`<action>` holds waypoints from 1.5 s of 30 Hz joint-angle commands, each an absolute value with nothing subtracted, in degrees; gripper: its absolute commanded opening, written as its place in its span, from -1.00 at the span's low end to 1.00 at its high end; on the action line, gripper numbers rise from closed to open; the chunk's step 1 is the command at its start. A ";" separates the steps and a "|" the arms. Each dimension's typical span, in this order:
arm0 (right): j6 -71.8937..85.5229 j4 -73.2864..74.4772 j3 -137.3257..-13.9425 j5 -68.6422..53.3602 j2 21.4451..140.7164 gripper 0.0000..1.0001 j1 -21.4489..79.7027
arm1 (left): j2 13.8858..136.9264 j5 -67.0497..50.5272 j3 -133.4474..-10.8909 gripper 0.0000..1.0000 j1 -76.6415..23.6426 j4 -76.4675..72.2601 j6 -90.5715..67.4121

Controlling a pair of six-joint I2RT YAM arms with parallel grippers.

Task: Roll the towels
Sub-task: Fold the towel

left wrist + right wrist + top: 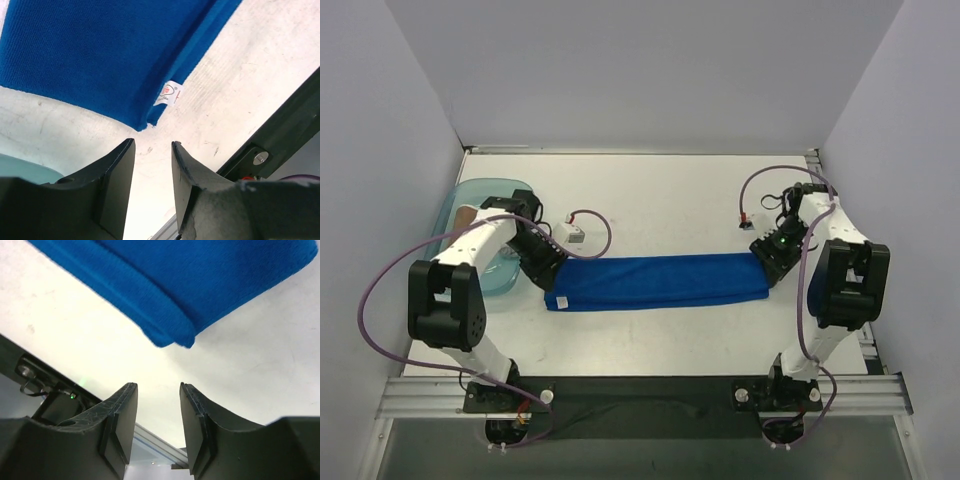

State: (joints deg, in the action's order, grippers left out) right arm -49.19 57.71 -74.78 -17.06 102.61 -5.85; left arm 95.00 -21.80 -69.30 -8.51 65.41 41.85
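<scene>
Blue towel [660,281], folded into a long strip, lies across the middle of the surface [670,200]; we see left fingers [117,185] and right fingers [122,415] released at its ends.

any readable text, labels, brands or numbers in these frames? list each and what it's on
Nothing can be quoted as legible text in any of the three views.
white tag at the corner of the blue towel: a reddish mark with fine print beside it, too small and blurred to read.
Nothing else in view shows lettering, numbers or signs.
</scene>
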 commanded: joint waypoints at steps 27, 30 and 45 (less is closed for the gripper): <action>-39.45 55.89 -77.79 -18.45 112.95 -0.77 1.93 | 102.48 -21.00 -66.63 -0.23 -20.39 51.94 32.78; -41.47 57.74 -76.56 -19.86 111.19 -0.78 2.02 | 100.81 -21.70 -64.96 -0.24 -21.18 52.12 33.05; -45.89 63.55 -70.31 -23.64 100.81 -0.63 0.10 | 90.35 -22.68 -58.88 -0.21 -21.80 54.67 32.44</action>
